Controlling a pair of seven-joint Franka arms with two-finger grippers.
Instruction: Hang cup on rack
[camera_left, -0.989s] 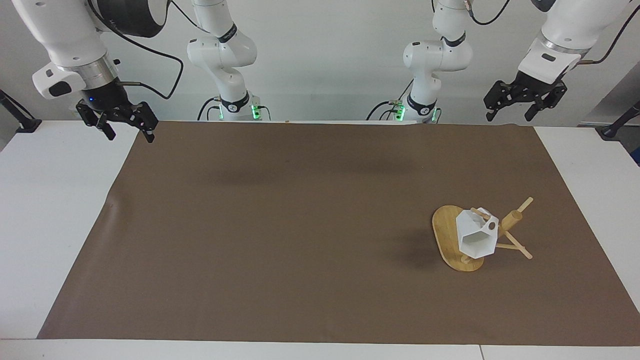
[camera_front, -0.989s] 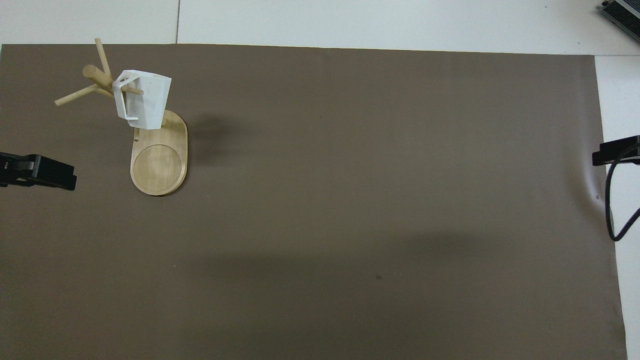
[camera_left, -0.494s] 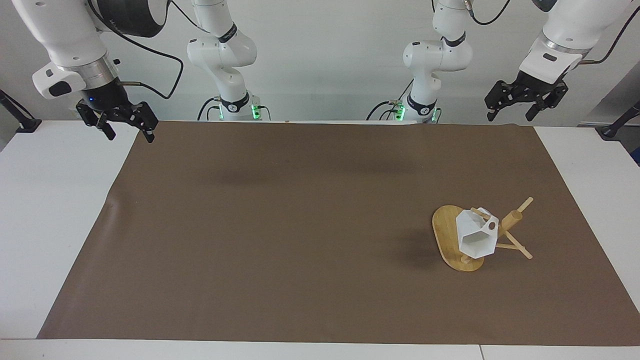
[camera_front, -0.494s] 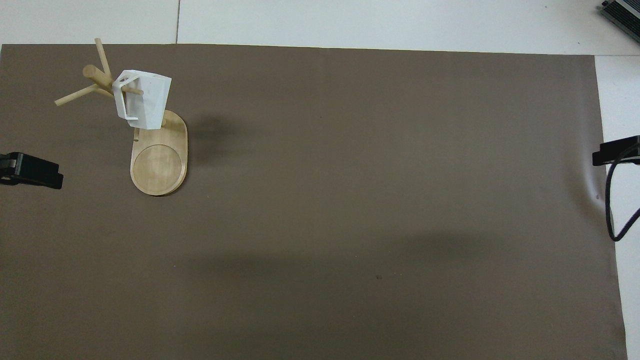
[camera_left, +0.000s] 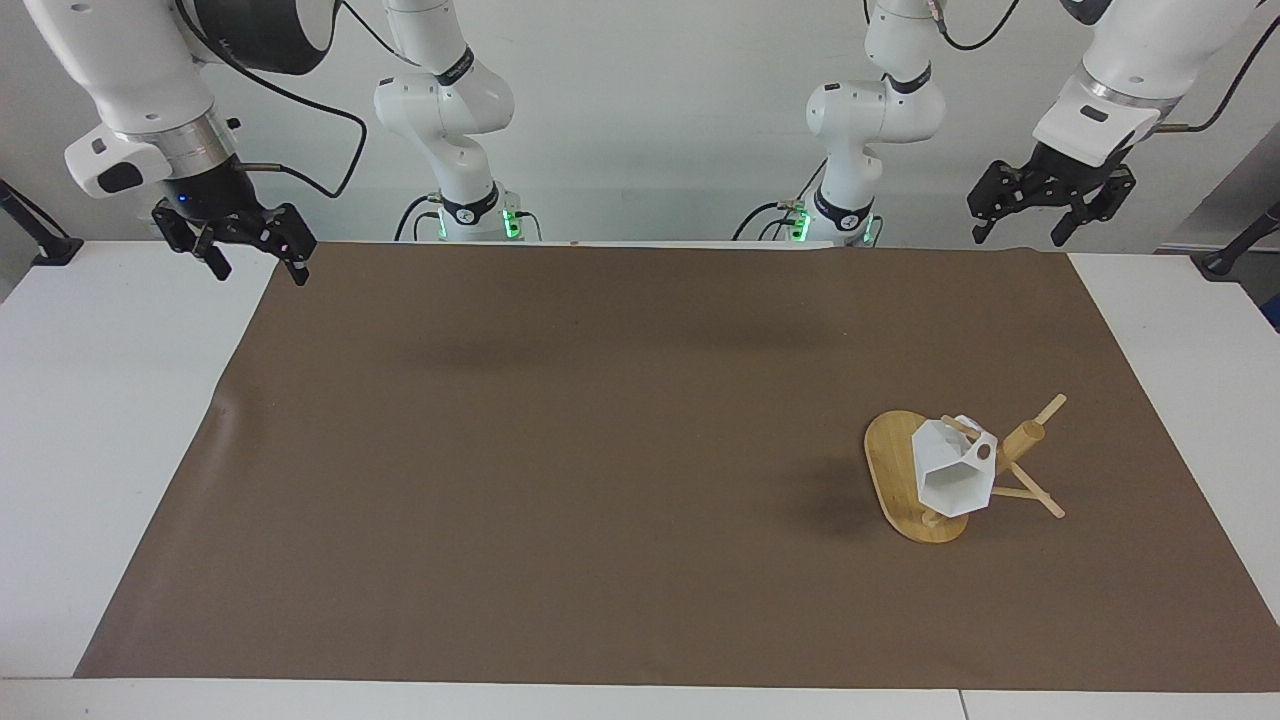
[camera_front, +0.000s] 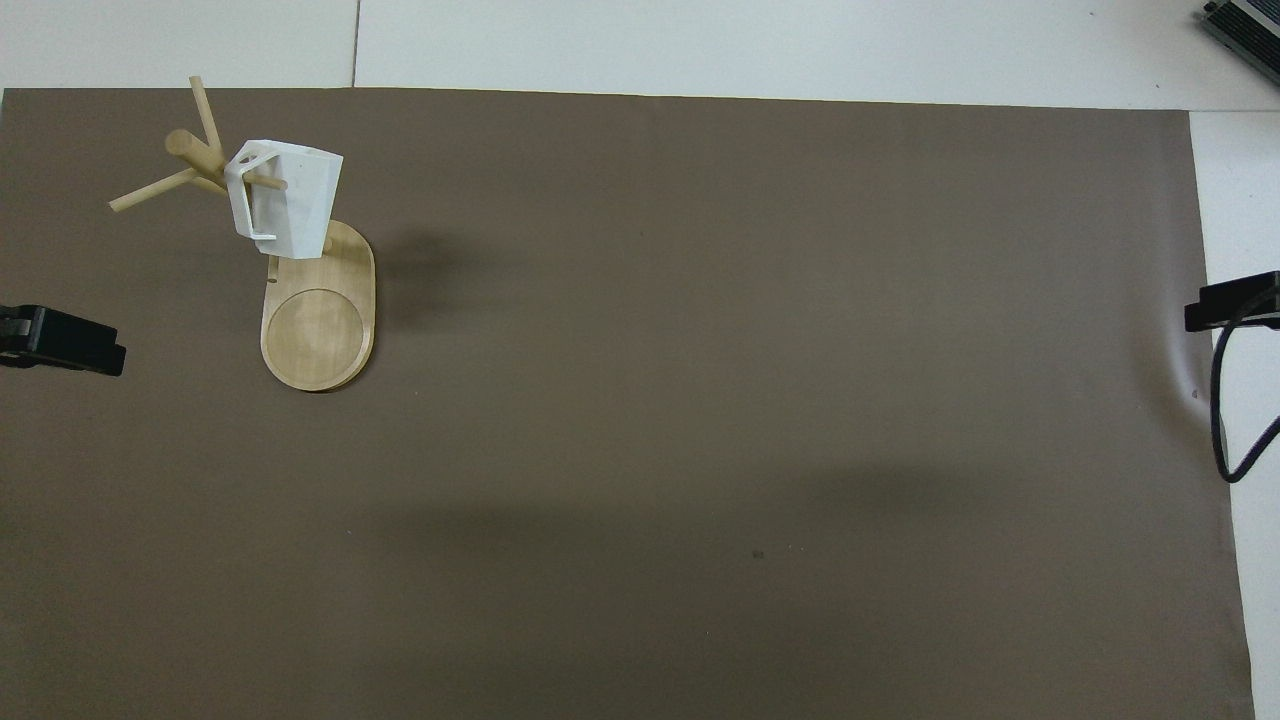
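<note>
The white faceted cup (camera_left: 955, 468) (camera_front: 285, 198) hangs by its handle on a peg of the bamboo rack (camera_left: 1020, 440) (camera_front: 318, 325), which stands on the brown mat toward the left arm's end of the table. No gripper touches it. My left gripper (camera_left: 1020, 235) is raised and open over the mat's corner at the robots' edge, well clear of the rack; only its tip (camera_front: 62, 342) shows in the overhead view. My right gripper (camera_left: 256, 270) hangs open and empty over the mat's corner at the right arm's end, and its tip (camera_front: 1232, 302) shows at the overhead frame's edge.
A brown mat (camera_left: 620, 450) covers most of the white table (camera_left: 100, 400). A black cable (camera_front: 1225, 420) loops by the right gripper. Dark camera mounts (camera_left: 45, 240) stand at the table's ends.
The left gripper has drawn back a little from the rack toward the left arm's end of the table. Cup, rack and right gripper have not moved.
</note>
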